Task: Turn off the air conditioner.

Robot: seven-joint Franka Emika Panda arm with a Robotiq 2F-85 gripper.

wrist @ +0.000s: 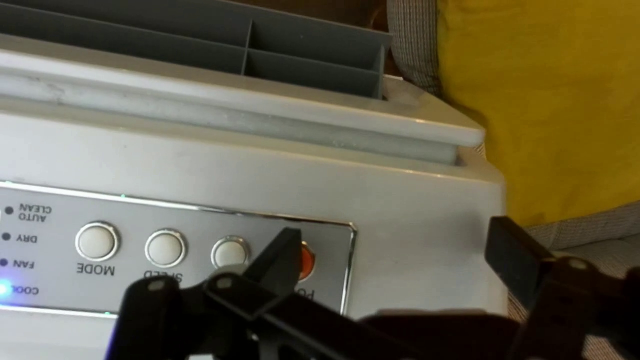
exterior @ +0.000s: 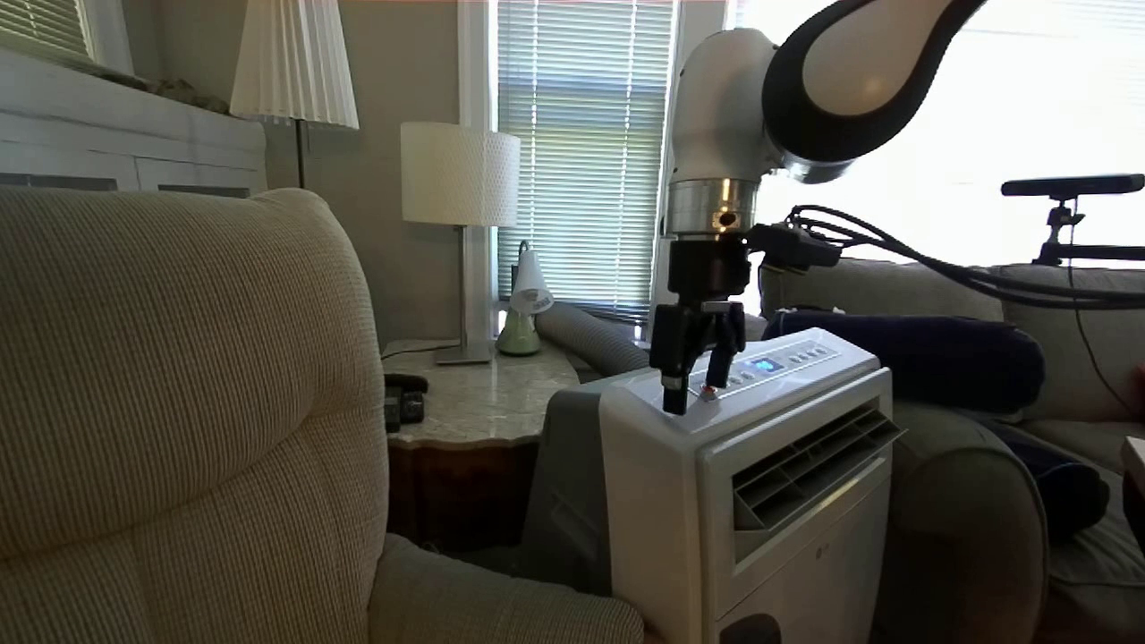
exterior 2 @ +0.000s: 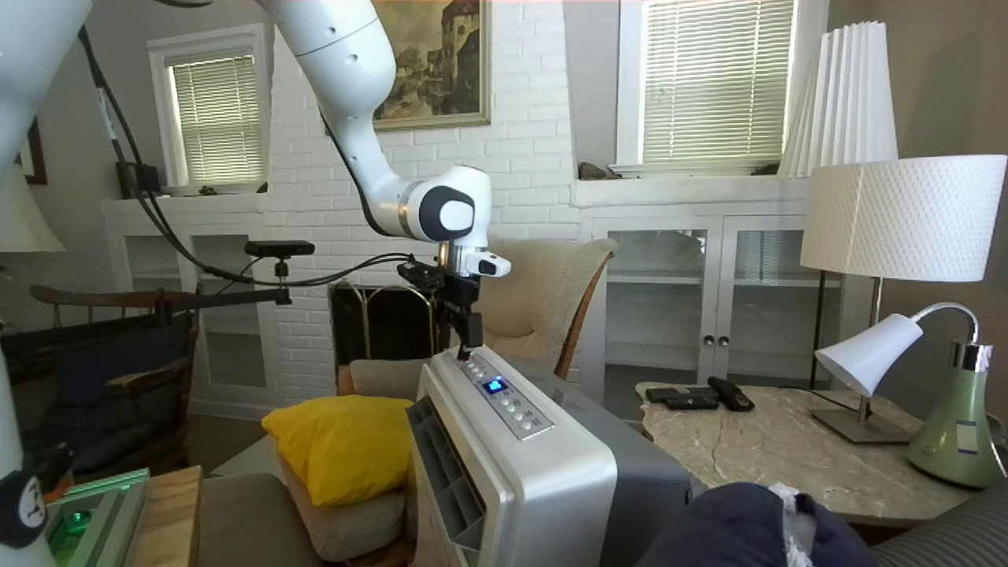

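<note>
pressing red button (wrist: 308, 262) looks like the step. hand (wrist: 395, 242) spread wide, holding nothing, one fingertip (wrist: 286, 250) there; contact unclear from here. air conditioner (exterior: 716, 510) beside armchair (exterior: 250, 402), display (exterior 2: 494, 385) lit. needs straight push down next.

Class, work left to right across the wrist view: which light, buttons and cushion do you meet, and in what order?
Blue light, mode button, speed button, partly hidden white button, partly hidden red button, yellow cushion.
</note>
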